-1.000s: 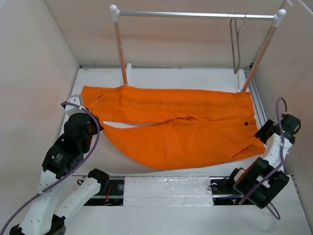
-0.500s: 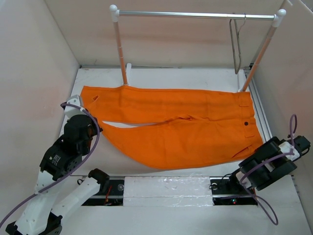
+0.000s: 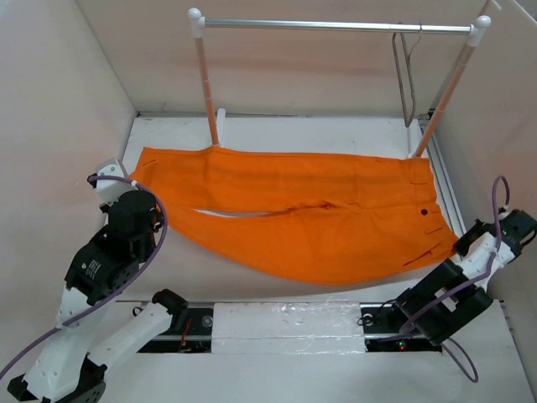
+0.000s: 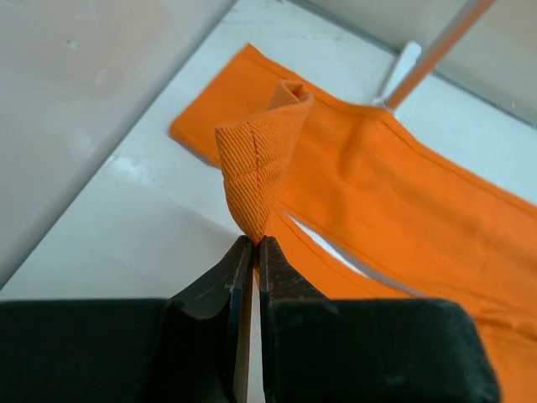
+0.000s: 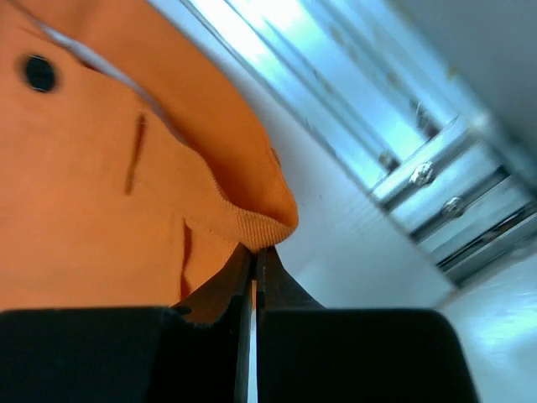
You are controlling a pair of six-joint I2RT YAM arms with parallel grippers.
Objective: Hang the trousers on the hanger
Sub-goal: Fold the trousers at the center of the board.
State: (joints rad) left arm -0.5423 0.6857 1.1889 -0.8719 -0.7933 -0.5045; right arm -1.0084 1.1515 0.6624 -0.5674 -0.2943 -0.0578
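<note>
The orange trousers (image 3: 302, 214) lie flat across the table, waistband with its dark button (image 3: 424, 212) to the right and legs to the left. My left gripper (image 3: 132, 179) is shut on a leg hem, and in the left wrist view the pinched cloth (image 4: 260, 159) stands up from the closed gripper (image 4: 254, 243). My right gripper (image 3: 458, 245) is shut on the near waistband corner (image 5: 260, 222), with the gripper (image 5: 256, 250) closed tight on its edge. The hanger (image 3: 405, 80) hangs from the rail at the back right, away from both grippers.
A silver rail (image 3: 336, 25) on white-capped slanted posts (image 3: 207, 84) spans the back, its feet by the trousers' far edge. Walls enclose the left, back and right. A metal track (image 5: 403, 143) runs along the right side, and a white strip (image 3: 289, 323) lies between the arm bases.
My right gripper swung back to the waistband corner and shut on it. My left gripper drew its hem further left, and the near leg has slid a little toward the back.
</note>
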